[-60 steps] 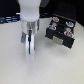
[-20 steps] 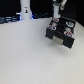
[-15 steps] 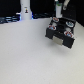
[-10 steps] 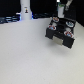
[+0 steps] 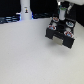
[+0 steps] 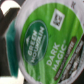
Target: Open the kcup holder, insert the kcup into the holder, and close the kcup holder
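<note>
The kcup (image 6: 47, 42) fills the wrist view, its green printed top facing the camera, so close that my fingers hardly show. In the exterior view the black kcup holder (image 5: 59, 34) stands at the far right of the white table. Its lower part juts forward, and pale marks show on its top and front. My gripper (image 5: 63, 15) hangs directly above the holder's back part, apparently shut on the kcup. The cup itself is too small and blurred to pick out in that view.
A white bottle-like post (image 5: 25, 9) stands at the back, toward the exterior view's left. Dark clutter runs along the back edge. The white table (image 5: 30, 55) spreads out in front of and beside the holder.
The arm has travelled from the table's middle to the exterior view's right and now hangs over the holder. Over the last second it has shifted only slightly.
</note>
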You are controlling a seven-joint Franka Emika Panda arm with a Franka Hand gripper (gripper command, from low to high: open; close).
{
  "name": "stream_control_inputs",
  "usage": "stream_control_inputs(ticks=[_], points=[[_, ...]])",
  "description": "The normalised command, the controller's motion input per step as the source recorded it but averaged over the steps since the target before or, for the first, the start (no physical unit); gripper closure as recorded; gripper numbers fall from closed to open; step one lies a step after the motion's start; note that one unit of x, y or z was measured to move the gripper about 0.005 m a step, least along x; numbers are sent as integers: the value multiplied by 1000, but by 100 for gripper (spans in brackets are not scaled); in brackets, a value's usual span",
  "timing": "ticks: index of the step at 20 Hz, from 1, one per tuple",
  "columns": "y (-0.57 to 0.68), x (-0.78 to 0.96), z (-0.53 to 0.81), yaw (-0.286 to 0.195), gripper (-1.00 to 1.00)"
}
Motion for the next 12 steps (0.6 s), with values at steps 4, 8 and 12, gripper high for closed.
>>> stream_control_inputs(ticks=[4, 8, 12], points=[[213, 82, -179, 41, 100], [68, 54, -82, 8, 100], [-116, 199, 0, 0, 100]])
